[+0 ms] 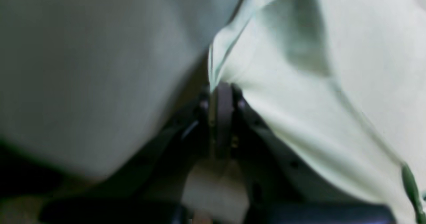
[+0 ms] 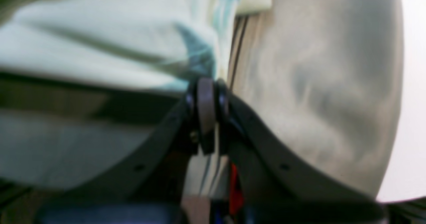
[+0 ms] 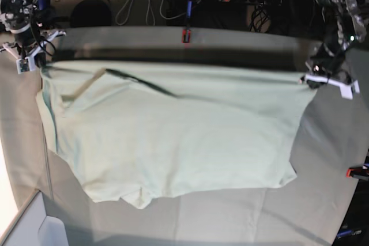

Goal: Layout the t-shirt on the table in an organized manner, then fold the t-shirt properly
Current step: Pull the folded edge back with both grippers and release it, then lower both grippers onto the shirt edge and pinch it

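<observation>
curved black fingers [image 2: 186, 130], round-tipped

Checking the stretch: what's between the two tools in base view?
The t-shirt alone: its top edge runs taut from the right tool to the left tool, both shut on it. The base view shows it.

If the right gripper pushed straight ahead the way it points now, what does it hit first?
The t-shirt. The right gripper is shut on a bunched edge of it, so the fabric sits right at the fingertips. Beyond that, probably the table, though depth in this blurred wrist view is unclear.
</observation>
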`<state>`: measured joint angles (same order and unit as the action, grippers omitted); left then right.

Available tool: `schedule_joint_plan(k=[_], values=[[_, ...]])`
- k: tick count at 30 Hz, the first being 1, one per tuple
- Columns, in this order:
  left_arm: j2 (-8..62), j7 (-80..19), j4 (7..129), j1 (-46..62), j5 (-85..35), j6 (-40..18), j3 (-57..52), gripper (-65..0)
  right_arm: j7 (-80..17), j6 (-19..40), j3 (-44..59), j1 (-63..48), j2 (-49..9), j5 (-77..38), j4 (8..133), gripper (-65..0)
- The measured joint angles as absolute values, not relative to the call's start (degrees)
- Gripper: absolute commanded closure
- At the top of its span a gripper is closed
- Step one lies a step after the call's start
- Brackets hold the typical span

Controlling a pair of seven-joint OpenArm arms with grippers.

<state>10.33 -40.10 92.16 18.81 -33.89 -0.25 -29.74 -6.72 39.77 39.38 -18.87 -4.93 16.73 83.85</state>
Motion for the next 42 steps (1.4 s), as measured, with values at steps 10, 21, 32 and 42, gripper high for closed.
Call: schedule_joint_plan(k=[10,21,32,42], values=[[8.64,-40.10,92.25,24.58,-33.78,-0.25,-34.68,0.0,-6.17,39.81,39.31,-25.78,-3.84,12.12,83.90,0.0],[7.77,-39.53,92.25,26.35,-33.71,-0.25,-34.65,-8.0,-6.02,39.79,39.31,-27.20,-3.97,11.73,83.90,-4.7],[7.75,-39.48,93.89,28.16,-33.26,0.21,-35.09,-34.1,-6.26,39.77,39.77,-27.38,-4.10,11.77,83.90,-17.0],[4.93,-39.66,99.39,22.04,-38.24,0.58,-42.65,-34.2,-6.66,39.75,44.91,-28.29,-3.51,7.22,89.01,-28.4]])
